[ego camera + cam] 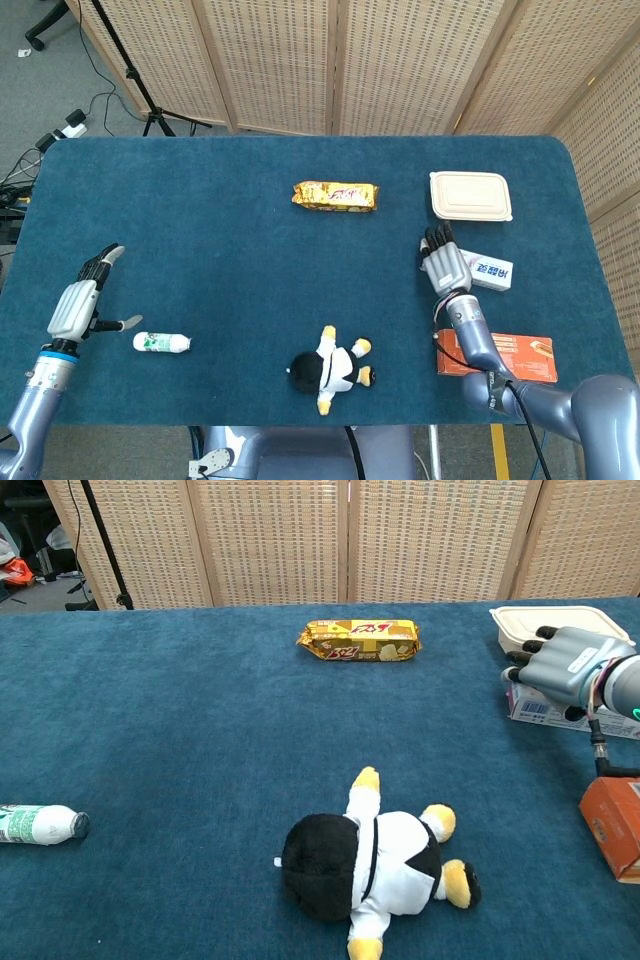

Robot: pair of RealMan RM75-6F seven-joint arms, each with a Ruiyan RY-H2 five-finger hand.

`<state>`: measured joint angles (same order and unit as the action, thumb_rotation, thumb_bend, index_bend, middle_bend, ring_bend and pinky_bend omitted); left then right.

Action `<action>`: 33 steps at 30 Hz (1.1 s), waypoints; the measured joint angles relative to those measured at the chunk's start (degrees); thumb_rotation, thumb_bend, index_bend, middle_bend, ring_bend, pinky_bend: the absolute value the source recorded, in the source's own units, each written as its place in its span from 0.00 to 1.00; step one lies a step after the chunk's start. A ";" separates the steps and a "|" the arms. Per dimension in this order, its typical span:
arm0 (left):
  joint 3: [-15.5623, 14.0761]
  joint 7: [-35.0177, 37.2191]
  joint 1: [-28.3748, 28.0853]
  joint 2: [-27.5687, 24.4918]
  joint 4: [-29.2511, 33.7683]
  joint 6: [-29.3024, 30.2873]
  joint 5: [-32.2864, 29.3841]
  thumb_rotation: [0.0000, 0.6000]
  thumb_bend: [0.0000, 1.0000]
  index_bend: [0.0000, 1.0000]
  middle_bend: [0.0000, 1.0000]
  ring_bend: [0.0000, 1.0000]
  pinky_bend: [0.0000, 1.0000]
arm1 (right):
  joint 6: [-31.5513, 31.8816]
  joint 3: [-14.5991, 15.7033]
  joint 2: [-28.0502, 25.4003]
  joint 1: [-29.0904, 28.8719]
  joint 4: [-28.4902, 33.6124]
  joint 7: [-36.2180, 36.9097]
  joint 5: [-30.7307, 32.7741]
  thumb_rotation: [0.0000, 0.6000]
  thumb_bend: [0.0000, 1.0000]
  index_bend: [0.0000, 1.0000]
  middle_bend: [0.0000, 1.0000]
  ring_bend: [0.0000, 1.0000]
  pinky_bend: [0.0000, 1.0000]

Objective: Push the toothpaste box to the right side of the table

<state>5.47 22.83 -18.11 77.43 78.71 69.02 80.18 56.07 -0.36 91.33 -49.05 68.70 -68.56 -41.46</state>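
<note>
The toothpaste box [489, 272], white with blue print, lies on the blue table at the right, just below the takeaway container. My right hand [445, 267] stands against its left end with fingers held together and pointing away from me, touching the box [540, 706]. In the chest view the right hand [567, 670] covers most of the box. My left hand [78, 300] hovers open at the far left, above and left of a small bottle [161, 343]; it does not show in the chest view.
A beige takeaway container [470, 195] sits above the box. An orange carton [502, 355] lies near the front right edge. A gold snack pack [335, 195] is near the middle of the back edge, a plush penguin [333, 369] near the front. The table's right edge [600, 270] is close.
</note>
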 measured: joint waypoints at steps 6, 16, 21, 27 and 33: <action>-0.15 -0.06 0.00 -0.06 0.23 0.13 0.27 1.00 0.00 0.00 0.00 0.00 0.00 | 1.63 0.81 -1.63 1.55 2.52 0.13 0.35 1.00 0.89 0.10 0.00 0.00 0.00; -0.04 0.09 0.27 -0.31 0.44 1.06 0.54 1.00 0.00 0.00 0.00 0.00 0.00 | 2.93 1.00 -2.54 2.07 4.45 0.43 -0.79 1.00 0.88 0.10 0.00 0.00 0.00; 0.26 -0.34 0.35 -0.30 0.12 1.26 0.07 1.00 0.00 0.00 0.00 0.00 0.00 | 4.24 -1.46 -3.42 0.26 6.54 0.73 -2.84 1.00 0.82 0.10 0.00 0.00 0.00; 0.61 -1.95 0.46 0.08 -0.58 1.68 -0.55 1.00 0.00 0.00 0.00 0.00 0.00 | 6.64 -5.47 -5.48 -2.28 10.62 1.18 -5.28 1.00 0.65 0.10 0.00 0.00 0.00; 1.02 -3.33 0.75 0.50 -0.96 2.85 -0.85 1.00 0.00 0.00 0.00 0.00 0.00 | 9.92 -7.26 -7.63 -1.04 14.12 6.90 -7.43 1.00 0.29 0.10 0.00 0.00 0.00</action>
<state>6.49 19.50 -17.36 77.93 77.75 71.87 79.33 65.99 -7.62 83.70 -50.09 82.82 -61.66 -48.89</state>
